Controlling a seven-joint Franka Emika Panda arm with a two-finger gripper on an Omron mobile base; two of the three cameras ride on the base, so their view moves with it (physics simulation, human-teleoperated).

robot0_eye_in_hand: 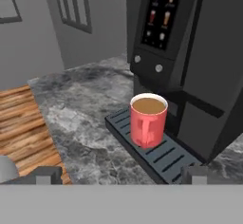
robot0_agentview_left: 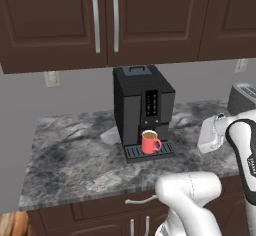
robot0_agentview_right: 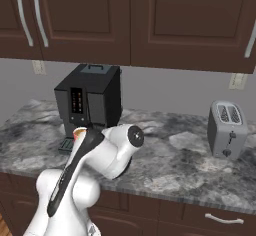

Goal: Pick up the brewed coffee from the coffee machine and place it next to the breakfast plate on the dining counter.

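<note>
The brewed coffee is a red-coral mug point(robot0_agentview_left: 150, 142) point(robot0_eye_in_hand: 148, 119) full of light-brown coffee. It stands upright on the slotted drip tray point(robot0_eye_in_hand: 163, 157) of the black coffee machine point(robot0_agentview_left: 142, 105) point(robot0_agentview_right: 90, 100) point(robot0_eye_in_hand: 190, 52). In the right base view the arm hides all but the mug's rim point(robot0_agentview_right: 79, 132). My gripper point(robot0_eye_in_hand: 121, 176) is open and holds nothing. It faces the mug from a short way off, with the mug right of the midline between the fingertips point(robot0_eye_in_hand: 47, 174). In the left base view my white hand point(robot0_agentview_left: 212, 132) hovers to the right of the machine. The breakfast plate and the dining counter are out of view.
The machine stands on a marbled counter point(robot0_agentview_left: 75, 155) under dark brown wall cabinets point(robot0_agentview_left: 105, 20). A silver toaster point(robot0_agentview_right: 227, 129) point(robot0_agentview_left: 244, 97) sits further right. In the hand view, wood floor point(robot0_eye_in_hand: 19, 123) lies past the counter's left end.
</note>
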